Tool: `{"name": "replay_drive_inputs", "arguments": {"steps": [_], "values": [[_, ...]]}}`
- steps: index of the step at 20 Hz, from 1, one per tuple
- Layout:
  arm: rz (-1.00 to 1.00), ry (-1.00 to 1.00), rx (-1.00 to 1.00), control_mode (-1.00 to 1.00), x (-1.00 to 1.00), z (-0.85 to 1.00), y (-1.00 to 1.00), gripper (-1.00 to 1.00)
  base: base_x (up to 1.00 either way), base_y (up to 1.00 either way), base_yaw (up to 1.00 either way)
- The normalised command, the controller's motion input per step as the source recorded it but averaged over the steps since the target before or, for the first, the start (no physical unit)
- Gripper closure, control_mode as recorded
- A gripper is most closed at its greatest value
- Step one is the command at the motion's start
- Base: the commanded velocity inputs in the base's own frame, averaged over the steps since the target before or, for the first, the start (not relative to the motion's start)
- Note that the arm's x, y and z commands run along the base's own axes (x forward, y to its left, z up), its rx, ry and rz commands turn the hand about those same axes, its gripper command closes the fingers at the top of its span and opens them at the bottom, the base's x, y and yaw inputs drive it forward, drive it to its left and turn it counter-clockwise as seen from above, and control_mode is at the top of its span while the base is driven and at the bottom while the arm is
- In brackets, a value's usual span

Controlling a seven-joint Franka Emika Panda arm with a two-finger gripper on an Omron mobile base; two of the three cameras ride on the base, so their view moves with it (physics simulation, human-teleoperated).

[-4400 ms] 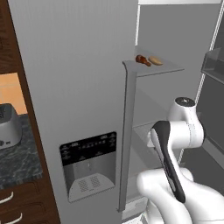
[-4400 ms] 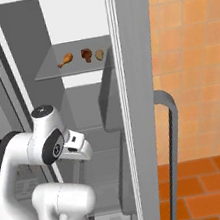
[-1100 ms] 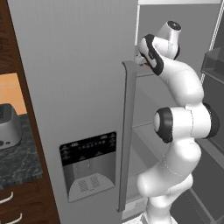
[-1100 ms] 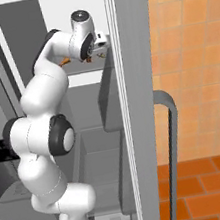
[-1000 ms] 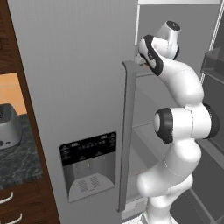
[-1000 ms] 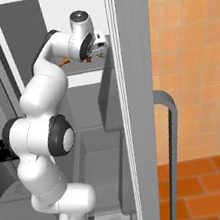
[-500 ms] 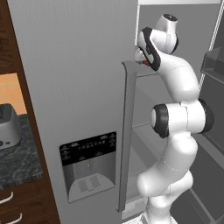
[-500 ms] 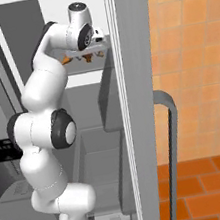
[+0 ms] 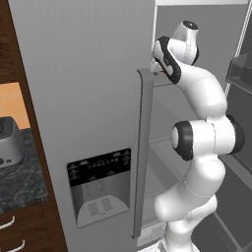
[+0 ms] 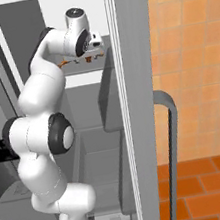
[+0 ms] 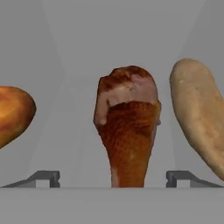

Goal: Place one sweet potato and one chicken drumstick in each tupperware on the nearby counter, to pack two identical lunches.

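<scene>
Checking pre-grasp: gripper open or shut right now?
Open. In the hand view the gripper has its fingertips wide apart on either side of the chicken drumstick, neither touching it.

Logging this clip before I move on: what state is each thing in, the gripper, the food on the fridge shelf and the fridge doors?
gripper: open, fingertips either side of the drumstick's thin end, not closed on it.
chicken drumstick: lying on the shelf, centred between the fingers, thin end toward the hand.
sweet potato: lying on the shelf beside the drumstick, apart from it.
fridge shelf: holds the food.
left fridge door: shut.
right fridge door: swung open.
</scene>
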Motion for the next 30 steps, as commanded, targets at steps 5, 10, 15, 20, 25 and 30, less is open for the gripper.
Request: {"name": "replay_drive_inputs", "arguments": {"steps": [5, 10, 15, 20, 25, 30], "values": [[0.00, -0.01, 0.00, -1.00, 0.07, -0.51, 0.00, -1.00, 0.00, 0.00, 0.00], [0.00, -0.10, 0.00, -1.00, 0.48, -0.73, 0.07, -1.00, 0.00, 0.00, 0.00], [0.00, -0.02, 0.00, -1.00, 0.11, -0.60, 0.21, -1.00, 0.00, 0.00, 0.00], [0.00, 0.13, 0.00, -1.00, 0.00, -0.23, 0.16, 1.00, 0.00, 0.00, 0.00], [0.00, 0.08, 0.00, -1.00, -0.02, -0.09, 0.00, 1.00, 0.00, 0.00, 0.00], [0.01, -0.10, 0.00, -1.00, -0.55, -0.13, 0.02, 1.00, 0.00, 0.00, 0.00]]}}
